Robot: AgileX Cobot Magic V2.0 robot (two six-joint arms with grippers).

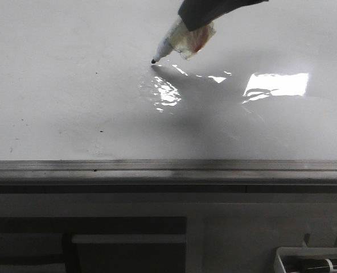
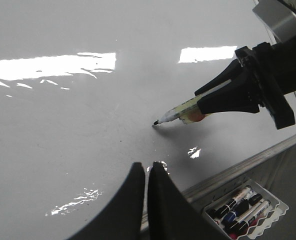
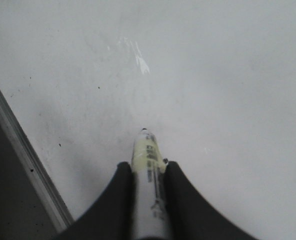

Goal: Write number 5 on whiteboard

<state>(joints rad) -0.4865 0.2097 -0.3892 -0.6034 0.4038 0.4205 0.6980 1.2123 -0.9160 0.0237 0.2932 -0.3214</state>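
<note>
The whiteboard is a large glossy white board with a grey metal edge strip along its near side. No marker line of the number 5 shows on it. My right gripper is shut on a taped marker. The marker slants down to the left, and its black tip is at the board's surface. The marker also shows in the left wrist view, held by the right gripper. My left gripper is shut and empty, over the board near its edge.
A white tray of spare markers sits below the board's edge strip, and part of it shows in the front view. Bright glare patches lie on the board. A few tiny dark specks dot its surface.
</note>
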